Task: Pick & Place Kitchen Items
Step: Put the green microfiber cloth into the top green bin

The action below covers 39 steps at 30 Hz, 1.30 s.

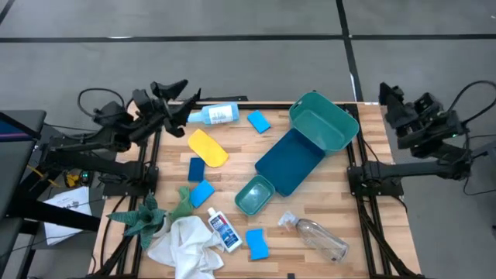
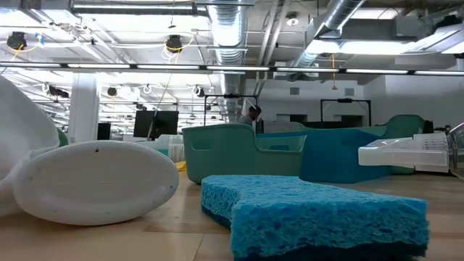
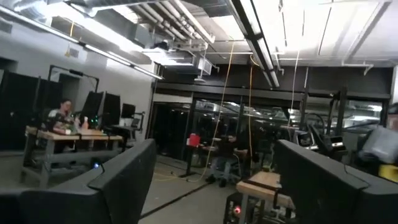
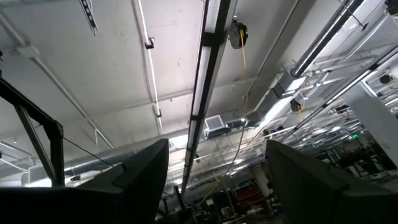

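Observation:
On the wooden table lie a light-blue bottle (image 1: 214,115) on its side, a yellow pad (image 1: 208,147), several blue sponges (image 1: 259,122) (image 1: 256,242), a small blue-labelled bottle (image 1: 225,231), a clear bottle (image 1: 319,238) and a white cloth (image 1: 184,246). My left gripper (image 1: 175,90) (image 3: 214,162) is raised over the table's far left corner, just left of the light-blue bottle, open and empty. My right gripper (image 1: 388,94) (image 4: 217,155) is raised beyond the far right corner, tipped upward, open and empty.
A teal basket (image 1: 341,128) lies tipped at the far right of the table, against a dark blue tray (image 1: 288,163); a small teal container (image 1: 254,195) sits in front of them. A green spiky plant (image 1: 147,217) stands at the near left. People work at desks beyond the table.

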Available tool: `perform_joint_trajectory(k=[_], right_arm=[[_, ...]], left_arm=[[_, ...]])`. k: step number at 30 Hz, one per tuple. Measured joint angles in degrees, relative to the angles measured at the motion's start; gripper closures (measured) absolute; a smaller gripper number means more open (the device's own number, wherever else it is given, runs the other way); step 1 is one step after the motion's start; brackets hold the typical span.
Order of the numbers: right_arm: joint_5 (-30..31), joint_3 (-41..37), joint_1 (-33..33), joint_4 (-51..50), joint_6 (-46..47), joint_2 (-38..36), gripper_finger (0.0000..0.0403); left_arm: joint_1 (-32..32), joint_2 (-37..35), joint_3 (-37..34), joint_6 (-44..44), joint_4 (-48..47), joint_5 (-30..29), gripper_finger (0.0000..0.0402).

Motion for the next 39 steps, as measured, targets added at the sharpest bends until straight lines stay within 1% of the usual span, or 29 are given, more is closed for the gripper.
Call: perform_joint_trajectory(k=[4,9,16,20,23,26,32,36,39], right_arm=[[-0.07,4.6,0.09,-2.02,-3.11,1.63,0.0143],[0.0,7.83,0.07,-6.31,-5.81,1.91,0.0143],[0.0,8.08,0.07,-7.07,-5.85,1.85,0.0143],[0.0,8.08,0.07,-7.1,-5.39,1.87,0.0143],[0.0,8.08,0.07,-6.79,-5.38,1.87,0.0143],[0.01,8.08,0.07,-6.46,-5.36,1.87,0.0143],[0.0,8.08,0.06,-6.09,-5.16,1.87,0.0143],[-0.02,8.08,0.06,-5.69,-5.2,1.87,0.0143],[-0.02,8.08,0.07,-5.64,-5.23,1.87,0.0143]], left_arm=[[0.0,2.22,5.97,1.97,-4.18,-0.02,0.008],[0.0,3.59,11.61,2.41,-14.1,0.0,0.008],[0.0,5.16,16.24,-5.77,-29.83,0.74,0.008],[0.0,7.4,20.0,-13.07,-43.14,2.62,0.008],[0.0,10.19,23.36,-17.92,-54.98,5.63,0.008],[-0.02,13.64,26.4,-21.79,-64.7,8.99,0.008],[0.94,21.2,30.12,-27.3,-77.39,17.26,0.008],[3.1,27.07,30.42,-32.31,-85.91,24.09,0.008],[4.26,31.79,30.42,-33.7,-94.08,28.1,0.008]])
